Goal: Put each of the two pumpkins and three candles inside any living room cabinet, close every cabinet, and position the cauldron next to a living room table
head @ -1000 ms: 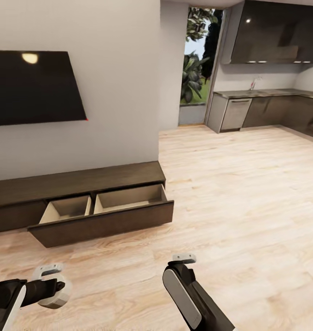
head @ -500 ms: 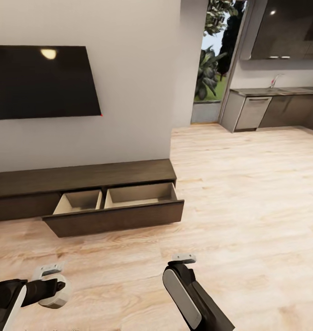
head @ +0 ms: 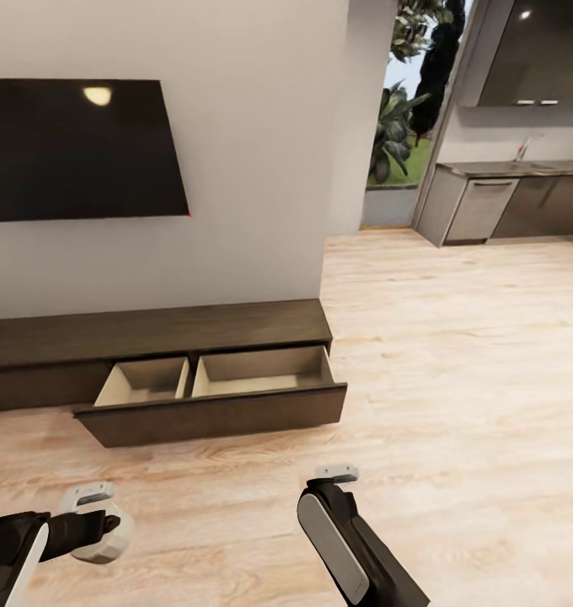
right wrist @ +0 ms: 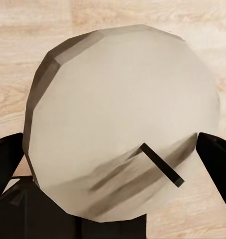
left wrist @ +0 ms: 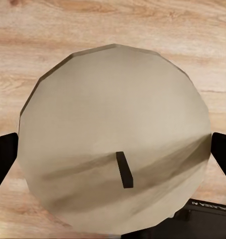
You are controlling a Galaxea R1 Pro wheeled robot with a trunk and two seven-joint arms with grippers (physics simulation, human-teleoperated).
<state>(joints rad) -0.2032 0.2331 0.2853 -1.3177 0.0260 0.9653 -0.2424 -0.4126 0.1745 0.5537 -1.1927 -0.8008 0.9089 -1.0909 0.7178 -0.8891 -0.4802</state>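
Note:
The cabinet (head: 152, 333) stands low and dark brown against the wall, its wide drawer (head: 215, 400) pulled out. Both beige compartments show nothing inside. My left gripper (head: 91, 516) hovers over the floor at the lower left, shut on an off-white candle (head: 101, 539). In the left wrist view that candle (left wrist: 113, 144) sits wick-up between the dark fingers (left wrist: 3, 159). My right gripper (head: 337, 474) is in front of the drawer's right end, shut on a second off-white candle (right wrist: 122, 124), whose sides are pinched by the fingers (right wrist: 217, 164).
A black TV (head: 76, 147) hangs on the wall above the cabinet. The wall ends at a corner (head: 341, 169); beyond it lie a glass door with plants (head: 400, 126) and grey kitchen cupboards (head: 506, 202). Pale wood floor (head: 455, 379) spreads to the right.
The whole picture has shifted right and the cabinet looks slightly nearer, so the camera has moved. Both arms hold the same pose with their candles.

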